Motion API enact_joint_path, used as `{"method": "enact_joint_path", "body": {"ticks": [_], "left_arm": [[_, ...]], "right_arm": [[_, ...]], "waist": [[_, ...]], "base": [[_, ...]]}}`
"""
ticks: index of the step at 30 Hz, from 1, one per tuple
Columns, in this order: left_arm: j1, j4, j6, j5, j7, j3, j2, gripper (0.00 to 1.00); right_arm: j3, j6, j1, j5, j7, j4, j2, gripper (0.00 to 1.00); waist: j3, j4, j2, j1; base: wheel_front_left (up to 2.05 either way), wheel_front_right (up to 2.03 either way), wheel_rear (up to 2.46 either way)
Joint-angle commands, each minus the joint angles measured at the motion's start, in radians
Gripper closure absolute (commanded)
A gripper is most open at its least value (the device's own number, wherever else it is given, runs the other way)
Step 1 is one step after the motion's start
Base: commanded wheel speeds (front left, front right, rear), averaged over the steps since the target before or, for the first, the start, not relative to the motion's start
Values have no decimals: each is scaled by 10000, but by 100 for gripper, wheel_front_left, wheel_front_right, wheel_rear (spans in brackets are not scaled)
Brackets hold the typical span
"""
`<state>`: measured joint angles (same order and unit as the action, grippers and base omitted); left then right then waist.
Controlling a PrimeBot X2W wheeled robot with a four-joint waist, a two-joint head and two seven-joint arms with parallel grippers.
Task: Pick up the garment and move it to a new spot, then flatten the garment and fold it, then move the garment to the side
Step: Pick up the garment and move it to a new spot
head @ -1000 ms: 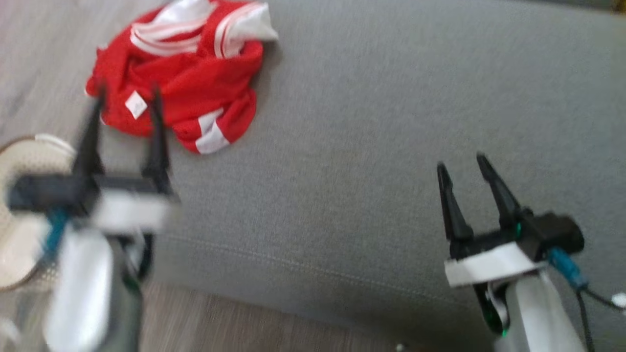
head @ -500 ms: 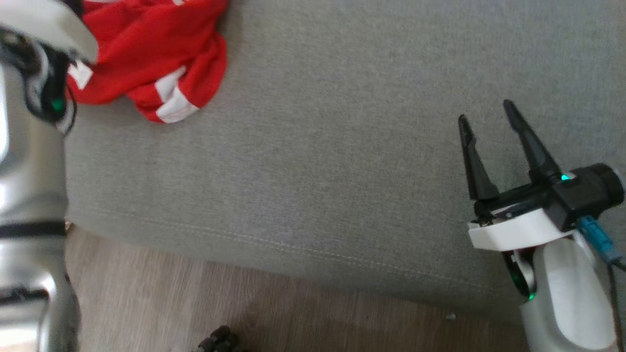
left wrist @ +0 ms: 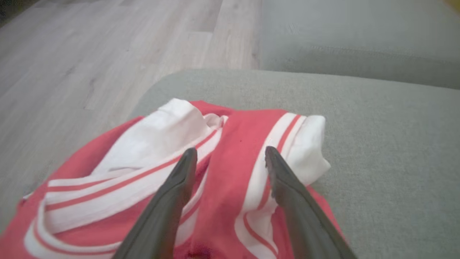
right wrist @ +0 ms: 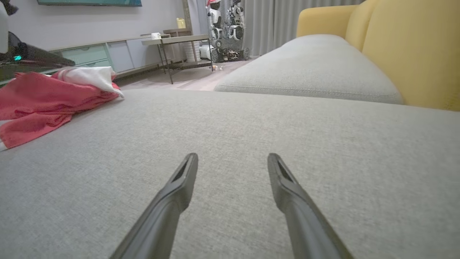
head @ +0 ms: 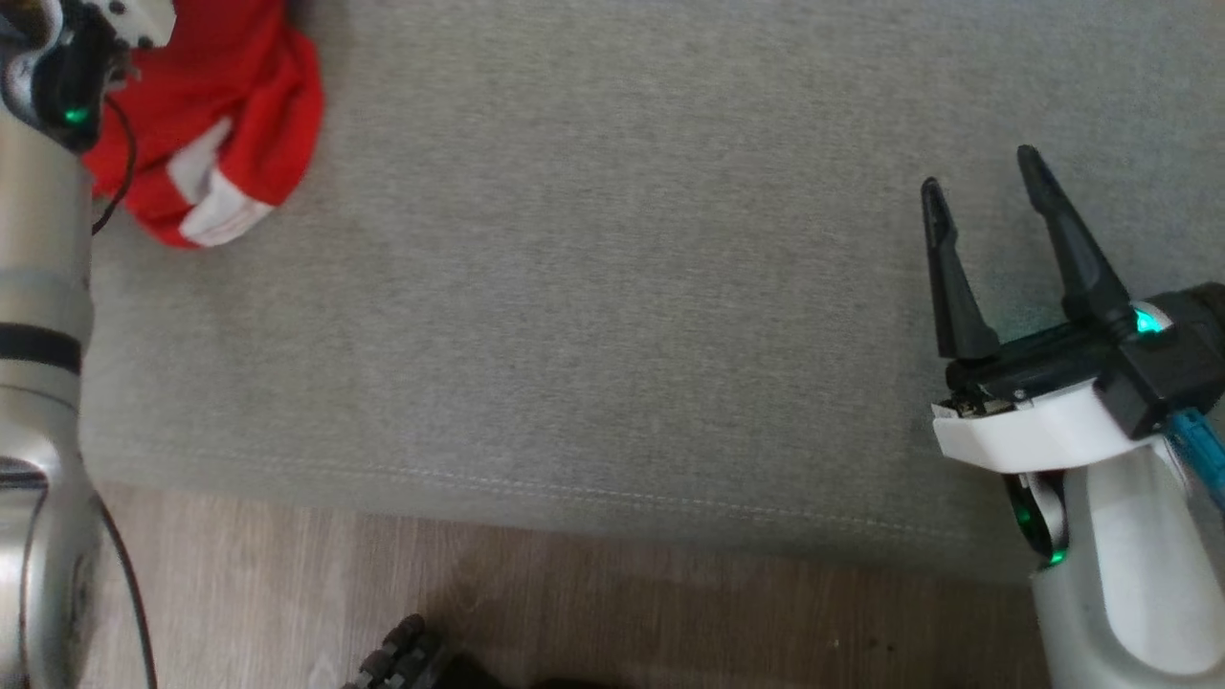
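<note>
A wide grey sofa seat [head: 612, 287] takes up most of the head view. Its stitched front edge runs above a strip of pale wooden floor [head: 239, 593]. In the right wrist view a yellow backrest [right wrist: 413, 54] rises behind the seat on the right. The garment [head: 249, 96], red with white stripes, lies crumpled at the seat's left end, close to the rounded corner with the floor beyond it. The left gripper [left wrist: 230, 151] hangs just over the garment. Its fingers are spread apart, a red band shows between them, and they grasp nothing. I cannot tell whether the tips touch the cloth. The right gripper [head: 981, 170] hovers over bare seat, well apart from the garment, its fingers likewise spread and empty.
</note>
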<state>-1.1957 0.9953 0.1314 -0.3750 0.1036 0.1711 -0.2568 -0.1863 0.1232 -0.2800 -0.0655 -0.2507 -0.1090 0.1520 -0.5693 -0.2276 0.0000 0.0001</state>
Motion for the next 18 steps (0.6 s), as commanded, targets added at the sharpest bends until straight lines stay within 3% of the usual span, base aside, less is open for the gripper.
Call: {"method": "enact_joint_path", "body": {"ticks": [1,9,10,11,12,18], "left_arm": [[-324,-2,-10,-124,189,113,-861,0],[-384,945,-9,-419,421,803,-1366,0],[-389,980,-9,-520,263,818,-1369,18],[-401,997,-9,-629,14,788,-1390,66],[-406,1017,-9,-665,-256,808,-1438,100],[-479,843,-9,-836,-1976,1186,-1794,100]], "right_arm": [[-173,75,67,27,-111,417,-160,0],[-119,75,-76,2,-111,641,-267,0],[-81,75,-99,7,-111,665,-293,0],[-46,75,-116,14,-111,679,-318,0],[-22,75,-128,21,-111,678,-337,0],[-14,75,-119,177,-111,523,-484,0]], "waist": [[-202,251,0,-1],[-435,605,0,-1],[-449,624,0,-1],[-454,630,0,-1],[-441,632,0,-1],[66,658,0,-1]], "base": [[0,0,0],[0,0,0],[0,0,0],[0,0,0],[0,0,0],[0,0,0]]}}
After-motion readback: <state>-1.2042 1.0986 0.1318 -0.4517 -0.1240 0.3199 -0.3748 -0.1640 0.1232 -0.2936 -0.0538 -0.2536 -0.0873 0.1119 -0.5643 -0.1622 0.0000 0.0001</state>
